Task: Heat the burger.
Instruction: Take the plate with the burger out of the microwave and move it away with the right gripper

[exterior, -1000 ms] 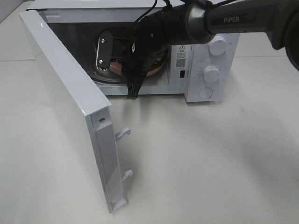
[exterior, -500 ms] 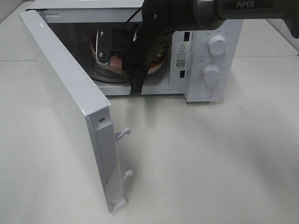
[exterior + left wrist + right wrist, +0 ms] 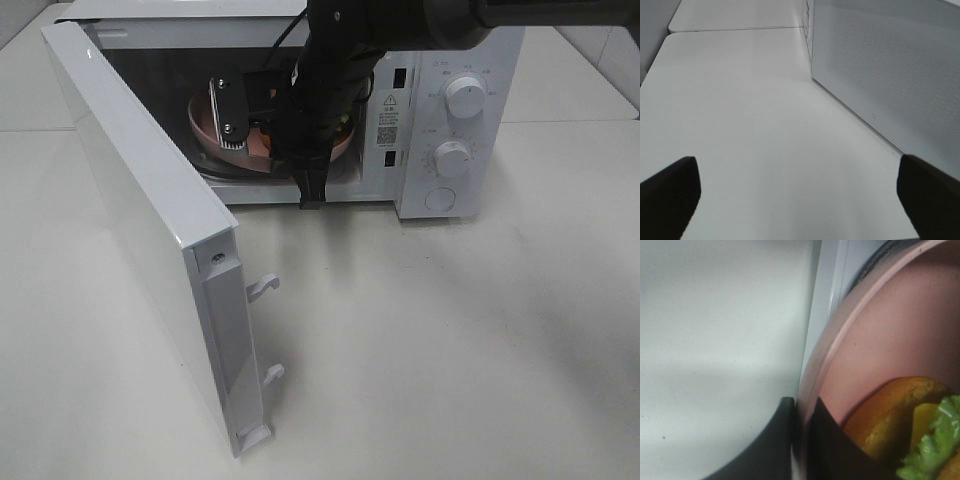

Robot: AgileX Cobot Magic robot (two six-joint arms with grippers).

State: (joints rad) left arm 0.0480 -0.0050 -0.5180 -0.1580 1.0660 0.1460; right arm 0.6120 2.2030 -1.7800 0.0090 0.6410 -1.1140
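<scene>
The burger [image 3: 900,425], with a golden bun and green filling, lies on the pink plate [image 3: 880,335]. My right gripper [image 3: 801,412] is shut on the plate's rim, one finger on each side. In the exterior high view the right gripper [image 3: 308,185] hangs at the front of the open microwave [image 3: 450,110], and the pink plate [image 3: 212,125] sits inside the cavity. The arm hides the burger there. My left gripper [image 3: 800,200] is open and empty over the bare table, beside the microwave door [image 3: 890,75].
The microwave door [image 3: 140,200] stands swung open to the left, its latch hooks pointing out over the table. Two knobs [image 3: 467,97] are on the right panel. The white table [image 3: 450,350] spreads in front of the microwave.
My right gripper has shifted a little to the right along the microwave's opening, still holding the plate. More of the pink plate now shows at the left of the cavity.
</scene>
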